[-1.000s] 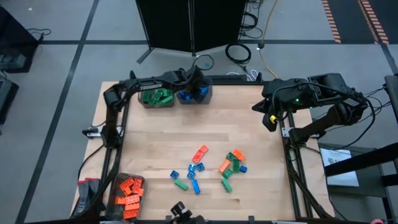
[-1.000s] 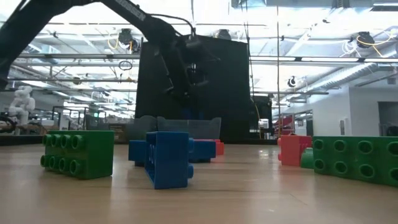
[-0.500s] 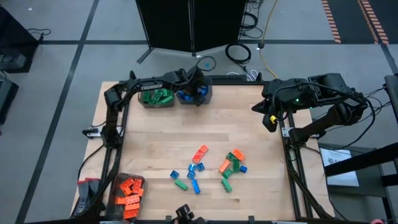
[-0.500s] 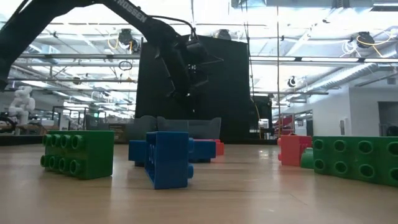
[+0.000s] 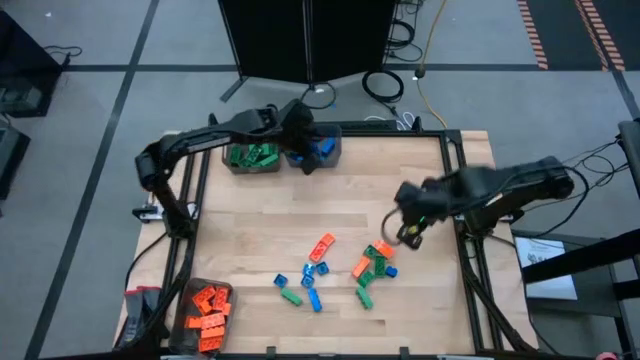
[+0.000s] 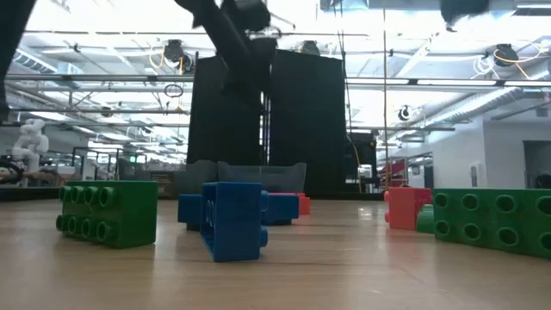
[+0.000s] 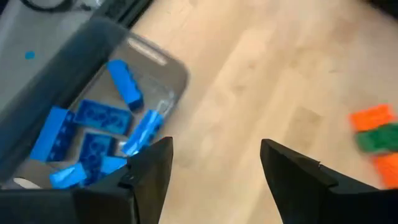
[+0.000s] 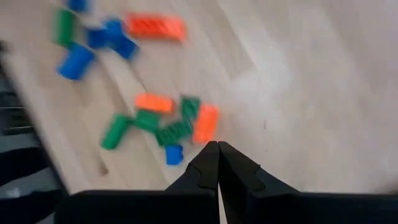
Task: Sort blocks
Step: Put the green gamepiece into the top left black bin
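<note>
Loose blocks lie flat on the wooden table in two small clusters: orange, green and blue ones point(image 5: 372, 265) at centre right, and blue, green and orange ones point(image 5: 308, 278) beside them. My right gripper point(image 5: 408, 237) hovers shut, pointing down, just to the right of the first cluster point(image 8: 168, 127). My left gripper point(image 7: 214, 168) is open and holds nothing. It hangs above the near edge of the bin of blue blocks point(image 7: 93, 137) at the table's far side. In the low view, green point(image 6: 108, 211) and blue point(image 6: 232, 220) blocks stand close to the camera.
Three translucent bins stand on the table: green blocks point(image 5: 252, 155) and blue blocks point(image 5: 320, 148) at the far edge, orange blocks point(image 5: 207, 308) at the near left corner. Bare wood lies between the far bins and the loose blocks. Black frame rails point(image 5: 462, 260) line the sides.
My right gripper has come down from over the table's right side toward the loose blocks at centre right, staying shut. My left gripper has risen out of the blue bin and drawn back a little toward the near edge.
</note>
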